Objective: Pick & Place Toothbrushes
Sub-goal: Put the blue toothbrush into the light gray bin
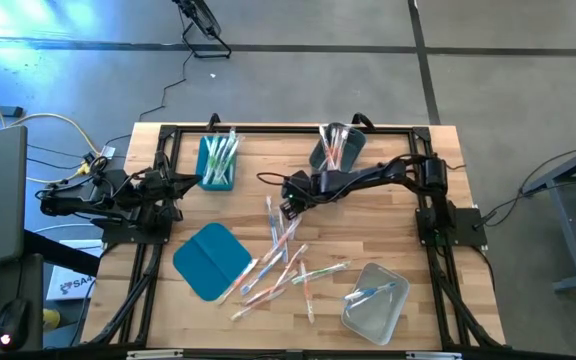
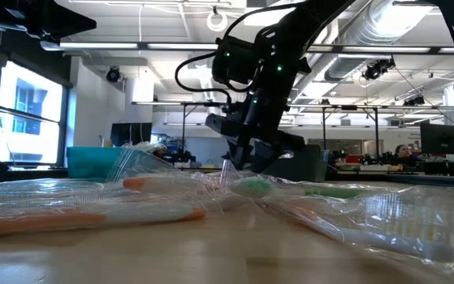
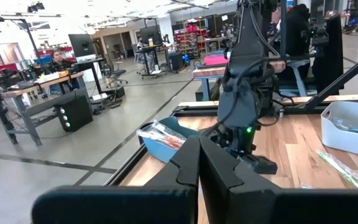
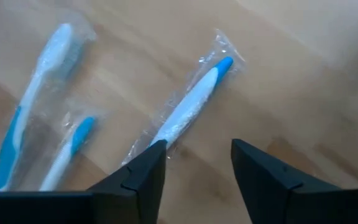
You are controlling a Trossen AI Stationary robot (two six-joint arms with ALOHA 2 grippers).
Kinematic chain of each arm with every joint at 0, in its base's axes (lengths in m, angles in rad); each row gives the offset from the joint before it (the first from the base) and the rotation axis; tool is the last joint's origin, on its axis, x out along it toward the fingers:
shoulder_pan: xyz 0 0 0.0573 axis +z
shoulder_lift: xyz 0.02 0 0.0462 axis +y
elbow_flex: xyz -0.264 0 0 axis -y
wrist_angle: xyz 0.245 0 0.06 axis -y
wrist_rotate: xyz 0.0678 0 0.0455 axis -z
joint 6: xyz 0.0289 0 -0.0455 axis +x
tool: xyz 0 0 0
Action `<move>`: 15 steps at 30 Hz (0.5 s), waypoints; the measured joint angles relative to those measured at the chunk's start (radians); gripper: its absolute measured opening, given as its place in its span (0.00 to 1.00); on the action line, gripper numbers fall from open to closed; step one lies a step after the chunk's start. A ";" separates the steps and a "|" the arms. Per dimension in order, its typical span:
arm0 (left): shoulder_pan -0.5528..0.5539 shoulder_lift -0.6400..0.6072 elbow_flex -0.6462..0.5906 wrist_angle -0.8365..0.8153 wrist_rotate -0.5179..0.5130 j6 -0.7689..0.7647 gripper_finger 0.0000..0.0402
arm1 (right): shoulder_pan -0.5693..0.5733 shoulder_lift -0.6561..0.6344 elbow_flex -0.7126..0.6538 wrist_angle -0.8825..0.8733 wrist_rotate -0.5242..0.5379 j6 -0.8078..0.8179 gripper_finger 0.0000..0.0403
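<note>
Several wrapped toothbrushes (image 1: pixel 280 258) lie loose on the wooden table (image 1: pixel 388 215) near its middle. My right gripper (image 1: pixel 290 208) hangs open just above their far end, slanting down. In the right wrist view a blue-and-white toothbrush (image 4: pixel 194 99) lies flat in its clear wrapper ahead of the gripper (image 4: pixel 194 146), its near end beside one finger (image 4: pixel 146 163). Two more blue toothbrushes (image 4: pixel 36 118) lie off to one side. My left gripper (image 1: pixel 173 185) waits shut at the table's left side, over the frame, and holds nothing.
A teal bin (image 1: pixel 216 162) and a grey bin (image 1: pixel 338 148) with toothbrushes stand at the far edge. A clear bin (image 1: pixel 376 300) with one toothbrush sits near right. A flat teal lid (image 1: pixel 211 260) lies near left. A black frame (image 1: pixel 268 130) borders the table.
</note>
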 joint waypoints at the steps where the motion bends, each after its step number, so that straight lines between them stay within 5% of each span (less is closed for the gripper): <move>1: 0.000 0.000 0.000 0.000 0.000 0.000 0.00 | -0.004 -0.006 0.000 0.003 -0.021 0.001 0.46; 15: 0.000 0.000 0.000 0.000 -0.001 0.000 0.00 | -0.024 -0.044 0.001 0.089 -0.048 0.047 0.42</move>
